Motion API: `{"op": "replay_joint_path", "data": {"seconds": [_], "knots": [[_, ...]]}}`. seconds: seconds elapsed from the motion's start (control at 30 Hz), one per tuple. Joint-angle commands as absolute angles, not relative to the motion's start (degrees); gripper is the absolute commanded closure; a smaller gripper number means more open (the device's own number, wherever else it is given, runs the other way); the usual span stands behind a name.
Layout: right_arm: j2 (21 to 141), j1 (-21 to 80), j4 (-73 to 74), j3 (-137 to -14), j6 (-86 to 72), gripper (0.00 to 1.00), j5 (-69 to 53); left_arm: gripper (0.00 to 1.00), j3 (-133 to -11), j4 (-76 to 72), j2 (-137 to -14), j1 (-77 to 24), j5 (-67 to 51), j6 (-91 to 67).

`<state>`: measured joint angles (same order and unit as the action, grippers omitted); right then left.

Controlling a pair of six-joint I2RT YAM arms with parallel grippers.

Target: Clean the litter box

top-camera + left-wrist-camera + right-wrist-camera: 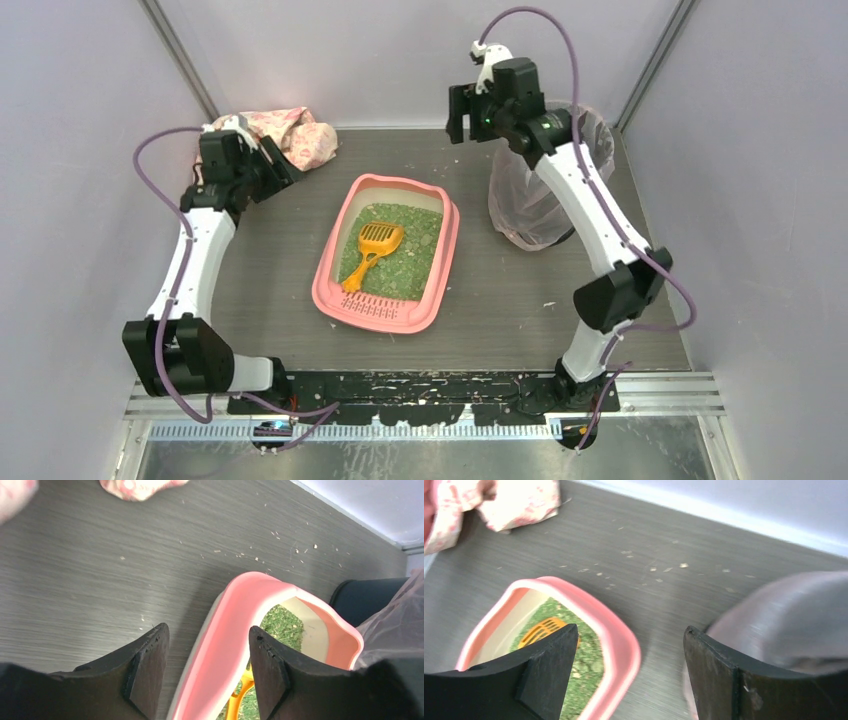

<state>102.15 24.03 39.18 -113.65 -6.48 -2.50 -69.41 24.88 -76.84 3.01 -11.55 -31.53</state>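
Litter box (375, 312), a shallow pink tray, sits at the centre of the overhead view on a dark grey table (260, 270). It holds green granules (412, 268) with an orange scoop (372, 250) lying on them. The left pincer (207, 640) hangs at upper left near a floral cloth (300, 138), jaws apart and empty. The right pincer (629, 640) is raised at upper right of centre, beside a dark bin (530, 200) lined with a translucent bag, jaws spread wide, gripping nothing. Neither touches the tray.
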Motion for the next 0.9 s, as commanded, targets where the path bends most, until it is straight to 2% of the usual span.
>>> {"op": "replay_joint_path", "data": {"seconds": [0.0, 0.13, 0.17, 0.2, 0.23, 0.3, 0.4, 0.53, 0.67, 0.73, 0.8, 0.87], "knots": [[96.1, 24.0, 48.3, -114.9, 1.2, 0.18, 13.6, 0.41, -81.3, 42.6, -77.1, 1.5, -5.3, -17.9], [90.5, 22.9, 48.5, -108.4, 1.7, 0.18, 16.8, 0.46, -85.8, 48.0, -74.4, 0.7, 1.6, -14.6], [89.6, 22.3, 48.7, -107.0, 1.6, 0.18, 16.9, 0.32, -86.3, 48.6, -73.7, 0.8, 2.9, -16.5], [88.8, 21.9, 48.6, -105.3, 1.8, 0.18, 17.2, 0.06, -86.0, 50.1, -72.7, 0.9, 6.2, -21.1], [88.1, 21.5, 48.6, -103.6, 1.9, 0.18, 17.5, 0.02, -84.6, 51.2, -71.8, 1.1, 10.3, -25.4], [86.5, 20.5, 47.8, -99.8, 1.9, 0.18, 17.2, 0.05, -79.1, 48.5, -70.6, 3.2, 6.5, -26.0], [83.9, 18.7, 45.2, -94.2, 2.0, 0.18, 16.2, 0.06, -77.2, 48.3, -68.9, 3.7, 2.2, -24.8], [82.7, 15.5, 42.6, -88.4, 1.5, 0.17, 13.9, 0.07, -78.8, 47.5, -65.6, 0.6, 10.5, -20.0], [83.0, 14.2, 40.2, -85.1, 0.7, 0.19, 10.3, 0.07, -79.6, 49.5, -67.1, -2.0, 9.0, -20.0], [83.7, 14.2, 41.0, -85.1, 0.5, 0.31, 8.0, 0.07, -78.2, 48.8, -66.3, -2.0, 8.4, -20.2], [83.7, 14.2, 41.9, -85.3, 0.2, 0.56, 6.3, 0.07, -77.6, 48.8, -65.5, -1.9, 8.4, -20.2], [83.0, 14.2, 42.7, -85.8, 0.1, 0.75, 5.0, 0.07, -77.6, 49.4, -65.1, -2.0, 7.9, -20.3]]}}
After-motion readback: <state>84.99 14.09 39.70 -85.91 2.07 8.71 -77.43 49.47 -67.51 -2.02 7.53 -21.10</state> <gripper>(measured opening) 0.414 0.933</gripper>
